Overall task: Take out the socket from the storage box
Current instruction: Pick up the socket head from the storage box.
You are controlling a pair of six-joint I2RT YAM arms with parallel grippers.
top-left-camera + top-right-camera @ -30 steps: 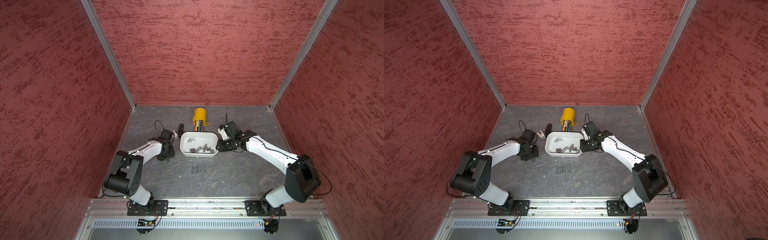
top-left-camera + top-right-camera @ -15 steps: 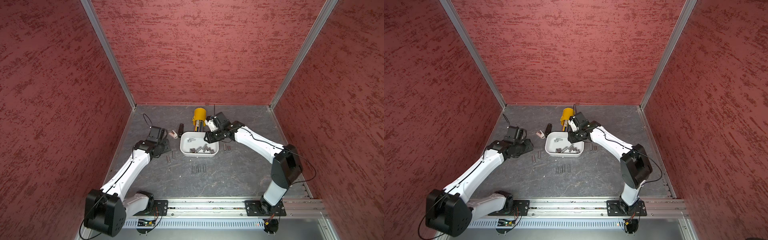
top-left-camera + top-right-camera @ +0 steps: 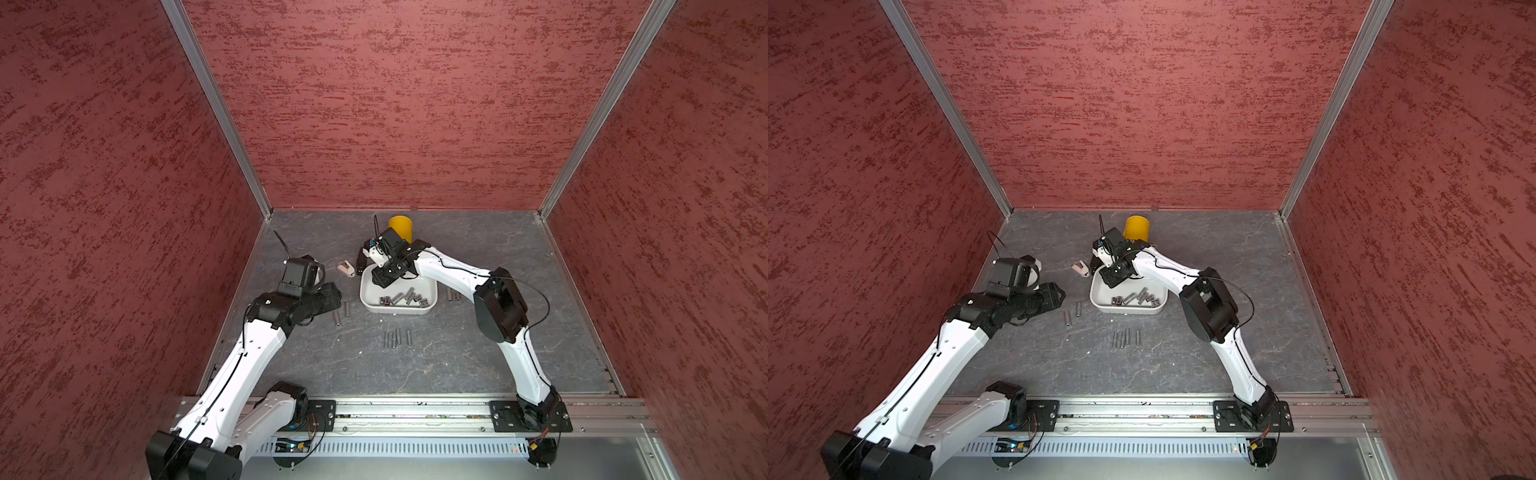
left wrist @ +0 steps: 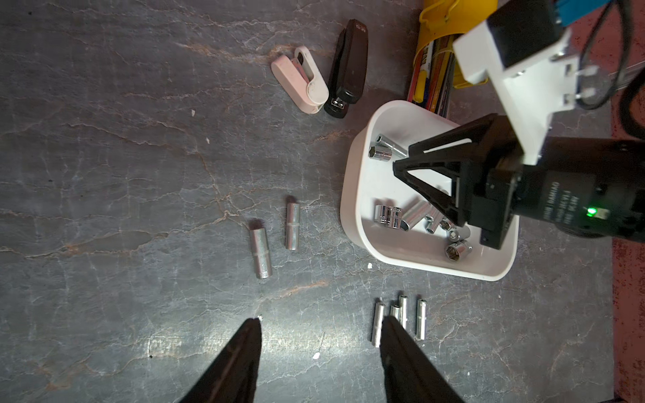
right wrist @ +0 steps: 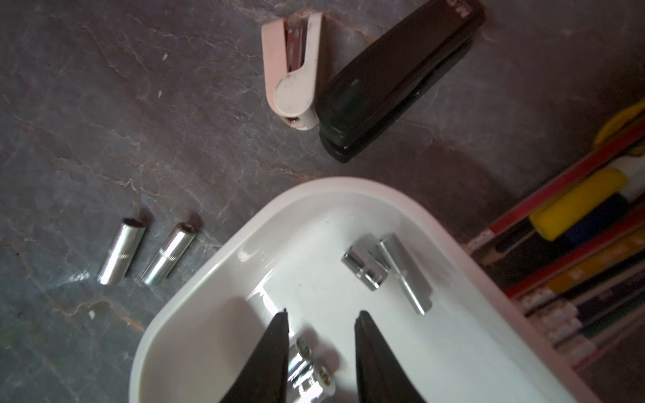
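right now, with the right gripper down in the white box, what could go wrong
The socket sits off-centre below the open jaws of the right gripper, so closing may squirt the shiny cylinder aside. The gripper reaches into the storage box; a sideways drag could shove it into the black stapler.
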